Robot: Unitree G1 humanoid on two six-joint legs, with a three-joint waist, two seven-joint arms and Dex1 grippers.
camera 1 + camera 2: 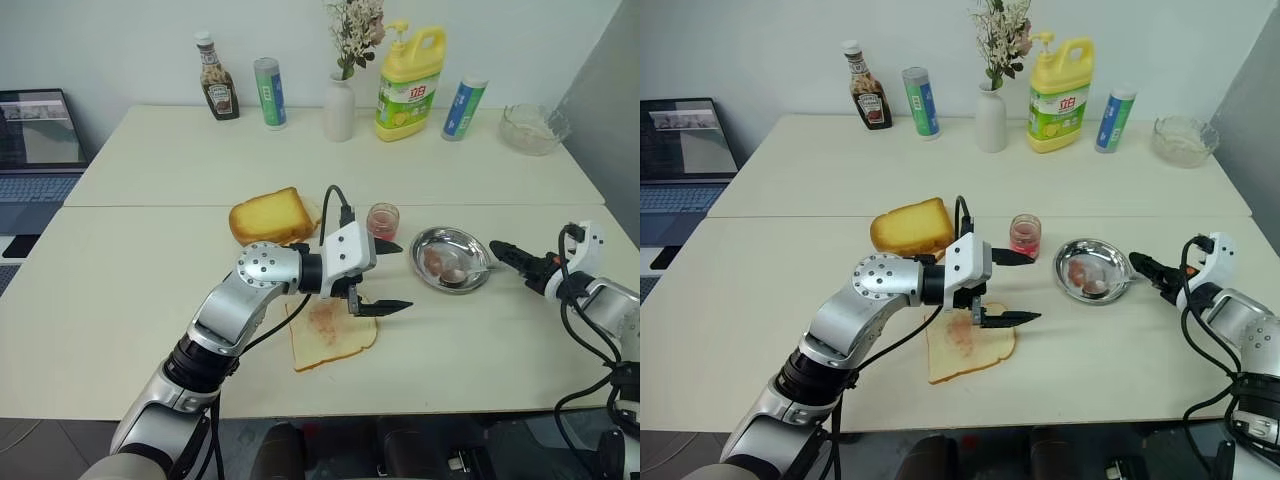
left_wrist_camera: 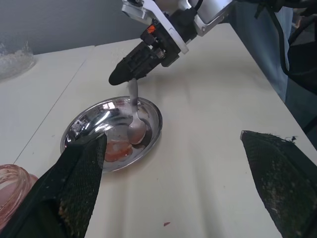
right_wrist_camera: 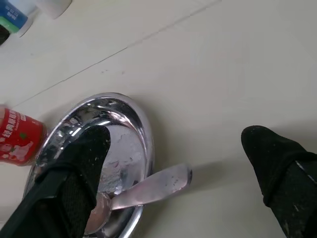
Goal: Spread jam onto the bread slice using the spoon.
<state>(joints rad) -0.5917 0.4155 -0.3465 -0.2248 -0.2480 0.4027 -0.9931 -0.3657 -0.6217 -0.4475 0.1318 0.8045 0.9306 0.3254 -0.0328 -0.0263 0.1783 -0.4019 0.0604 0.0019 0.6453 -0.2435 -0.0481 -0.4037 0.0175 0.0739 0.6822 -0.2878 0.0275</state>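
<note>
Left eye view, bread slice (image 1: 333, 335): thin, pale, squarish, tan crust, pink smear at centre; flat on cream table (image 1: 120, 290) at my near edge.
My left gripper (image 1: 383, 277): black fingers spread wide, empty, hovering over the slice's far right corner.
Spoon (image 2: 135, 124): shiny metal, oval bowl lying in the steel dish (image 1: 451, 258), slim handle resting over the rim toward my right gripper (image 1: 502, 256).
My right gripper: fingers parted wide either side of the handle tip, not clamped on it; just beside the dish's right rim.
Steel dish: round, shallow, mirror-bright, reddish smears inside.
Jam (image 1: 382, 220): small round clear-glass jar, pink-red contents, red label with writing too small to read; near the dish's left.
Toast (image 1: 272, 216): thick golden slices, beyond the bread slice.
Laptop (image 1: 35, 150): open, far left.
Back row: brown ketchup bottle (image 1: 217, 88), label unreadable; green-blue tube (image 1: 270, 93); white vase (image 1: 339, 100) with dried flowers; yellow jug (image 1: 410, 84), green label with Chinese characters; second tube (image 1: 463, 108); clear glass bowl (image 1: 533, 128) at far right.
</note>
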